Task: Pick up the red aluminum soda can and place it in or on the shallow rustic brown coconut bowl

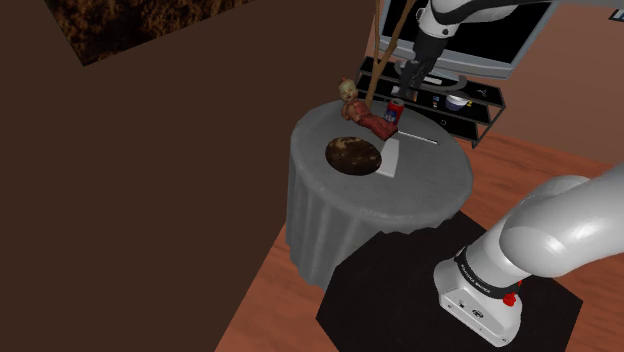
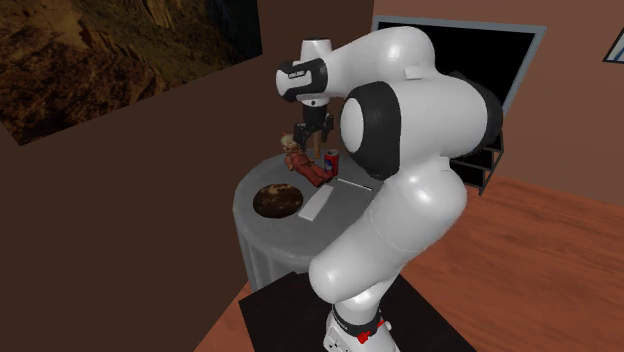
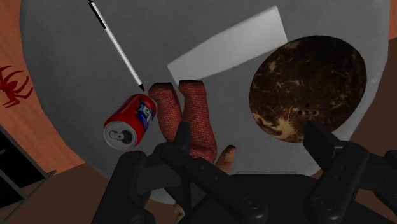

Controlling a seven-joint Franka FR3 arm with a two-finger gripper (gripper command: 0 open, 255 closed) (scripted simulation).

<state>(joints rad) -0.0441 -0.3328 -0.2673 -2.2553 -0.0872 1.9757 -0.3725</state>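
I'm in the approach step: the pincer (image 3: 248, 132) hangs above the counter (image 1: 425, 190) with its fingers spread wide and nothing between them. The can (image 3: 130, 121) stands on the counter, apparently upright, near the far edge in the shoulder view and not under the pincer. In the wrist view it sits off beyond one finger, while the bowl (image 3: 308, 89) lies on the other side, nearer the opposite finger. Nothing is in the bowl yet.

My next move, I judge, is to slide across until the can is centred between the fingers, then come straight down and close on its sides.

The awkward part is the doll (image 1: 360, 112). Its red legs lie right beside the can, close enough that I can't tell if they touch, so a finger coming down on that side may catch them. A pen (image 3: 116, 44) points its tip near the can's other side. A white sheet (image 3: 226, 54) lies flat by the bowl, no hindrance to the carry.
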